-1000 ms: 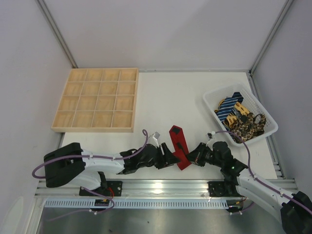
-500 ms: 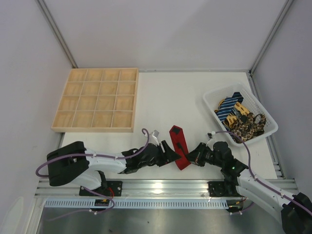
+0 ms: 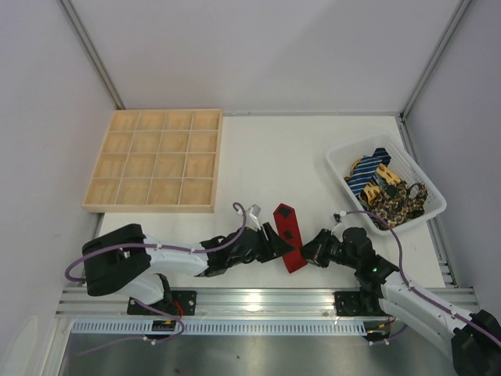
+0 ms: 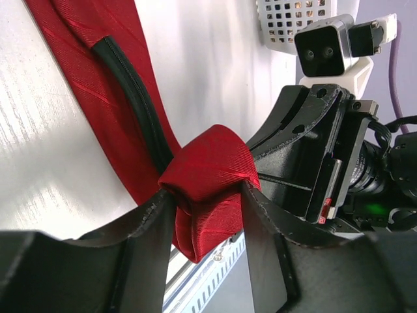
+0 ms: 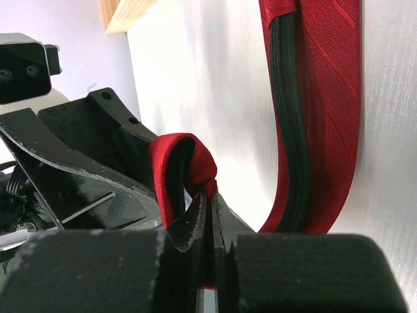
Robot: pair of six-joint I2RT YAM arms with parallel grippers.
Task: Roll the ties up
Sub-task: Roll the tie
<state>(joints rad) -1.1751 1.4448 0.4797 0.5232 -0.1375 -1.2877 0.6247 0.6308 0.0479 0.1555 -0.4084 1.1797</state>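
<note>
A plain red tie [image 3: 285, 225] lies on the white table between my two arms, its pointed end toward the back. Its near end is curled into a small loop [image 4: 210, 171]. My left gripper [image 4: 208, 195] is shut on that loop, one finger pressing each side. From the opposite side, my right gripper [image 5: 209, 195] pinches the tie's fabric at the foot of the same loop [image 5: 174, 163]. In the top view the left gripper [image 3: 279, 246] and the right gripper [image 3: 306, 254] meet at the tie's near end. Other ties [image 3: 382, 186] lie heaped in a basket.
A white mesh basket [image 3: 337, 168] stands at the right, holding navy-striped, yellow and speckled ties. A wooden tray [image 3: 153, 160] with several compartments sits at the back left. The metal rail [image 3: 258, 299] runs along the table's near edge.
My left gripper has slid right up to the tie's near end and narrowed its jaws onto the red loop. The right gripper has stayed put, still pinching the tie.
</note>
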